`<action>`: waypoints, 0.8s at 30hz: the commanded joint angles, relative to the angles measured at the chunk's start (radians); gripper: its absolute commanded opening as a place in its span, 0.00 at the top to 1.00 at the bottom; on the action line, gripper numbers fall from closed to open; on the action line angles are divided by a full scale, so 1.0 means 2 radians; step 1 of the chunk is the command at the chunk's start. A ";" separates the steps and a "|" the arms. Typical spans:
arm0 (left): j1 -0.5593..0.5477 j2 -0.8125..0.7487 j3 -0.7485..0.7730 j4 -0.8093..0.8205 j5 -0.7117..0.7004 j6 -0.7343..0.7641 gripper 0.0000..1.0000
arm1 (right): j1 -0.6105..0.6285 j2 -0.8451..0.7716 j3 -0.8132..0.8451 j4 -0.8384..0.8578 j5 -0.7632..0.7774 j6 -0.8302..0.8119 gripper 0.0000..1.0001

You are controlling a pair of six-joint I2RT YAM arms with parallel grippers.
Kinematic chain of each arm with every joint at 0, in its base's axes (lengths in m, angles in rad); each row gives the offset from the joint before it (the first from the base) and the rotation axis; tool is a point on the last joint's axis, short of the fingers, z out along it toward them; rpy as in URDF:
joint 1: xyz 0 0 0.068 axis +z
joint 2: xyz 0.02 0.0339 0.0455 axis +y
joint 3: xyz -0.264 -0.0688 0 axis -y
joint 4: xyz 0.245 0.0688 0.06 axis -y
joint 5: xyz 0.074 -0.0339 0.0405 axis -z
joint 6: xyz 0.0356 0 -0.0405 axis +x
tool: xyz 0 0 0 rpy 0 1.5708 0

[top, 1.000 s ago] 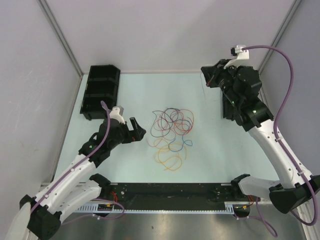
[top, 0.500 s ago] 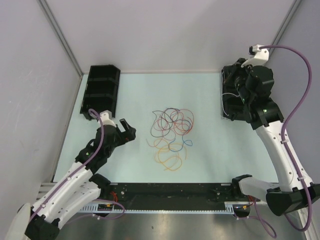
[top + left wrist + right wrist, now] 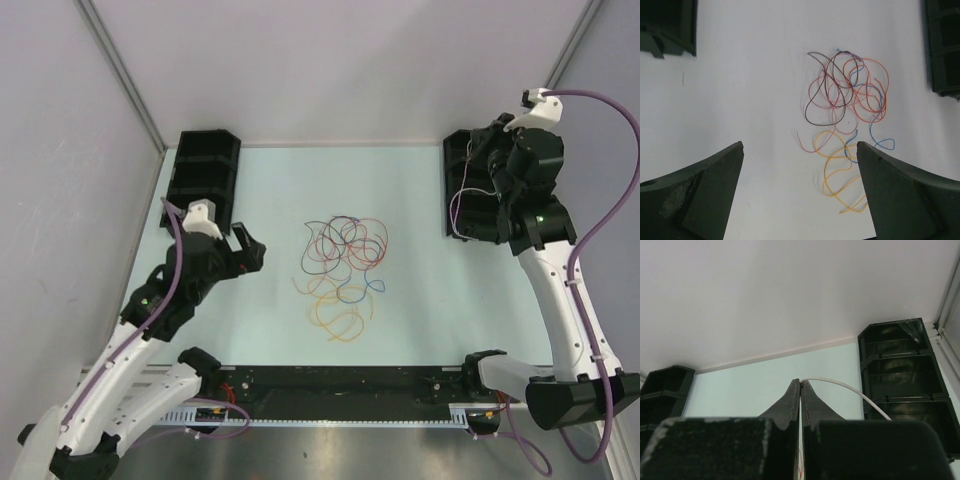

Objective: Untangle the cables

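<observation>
Black divided tray [image 3: 205, 180] far left, another [image 3: 462, 150] far right, on pale table [image 3: 300, 180]

The heap of cables [image 3: 342, 262] lies in the middle of the desk [image 3: 280, 190]. Left of it, near but apart, is the left hand [image 3: 800, 146], turned toward the heap. Behind this hand, in the far left corner, stands the left bin [image 3: 205, 180]. The right bin [image 3: 450, 150] stands at the far right edge. Above it is the right hand [image 3: 800, 390], and a single cable [image 3: 840, 382] hangs from it over this bin.
</observation>
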 commanded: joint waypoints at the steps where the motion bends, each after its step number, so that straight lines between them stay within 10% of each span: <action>1: 0.002 0.012 0.067 -0.090 -0.027 0.068 0.00 | -0.019 0.005 0.009 0.021 0.008 -0.009 1.00; 24: 0.006 -0.027 0.051 -0.059 -0.008 0.084 0.00 | -0.083 0.071 -0.015 0.102 -0.010 -0.045 1.00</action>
